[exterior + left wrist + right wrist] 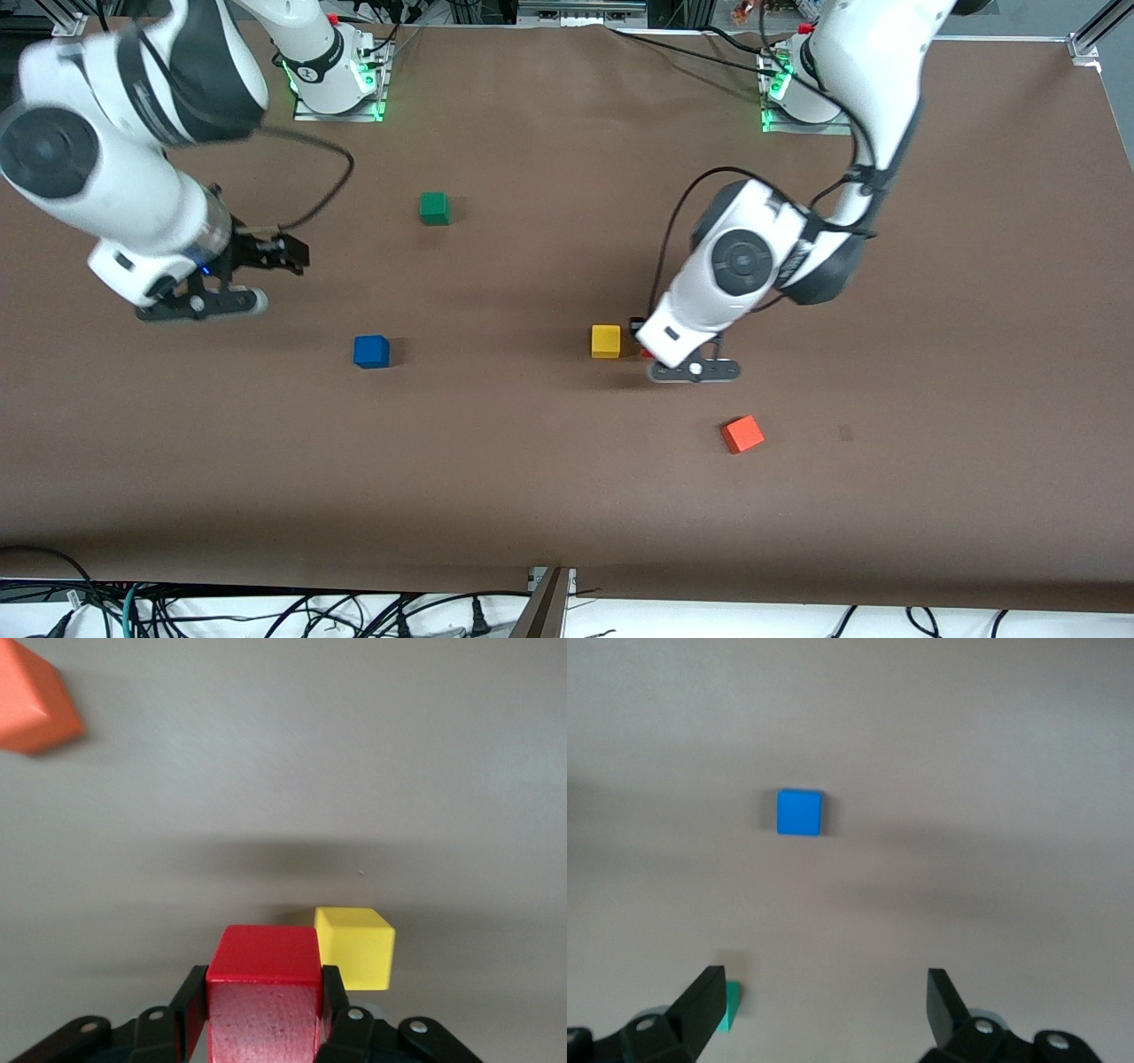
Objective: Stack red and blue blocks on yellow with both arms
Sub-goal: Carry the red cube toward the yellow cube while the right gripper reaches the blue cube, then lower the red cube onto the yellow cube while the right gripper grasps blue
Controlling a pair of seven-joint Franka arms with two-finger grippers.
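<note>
The left gripper (264,1014) has its jaws clamped on the red cube (264,992) and carries it just beside the yellow cube (606,341), not yet over it — the first stacking step is in hand. The next move calls for centring red above yellow, then lowering. The right gripper (824,1005), jaws spread wide and empty, hangs over the table (532,478) near the blue cube (371,351), which sits toward the right arm's end
</note>
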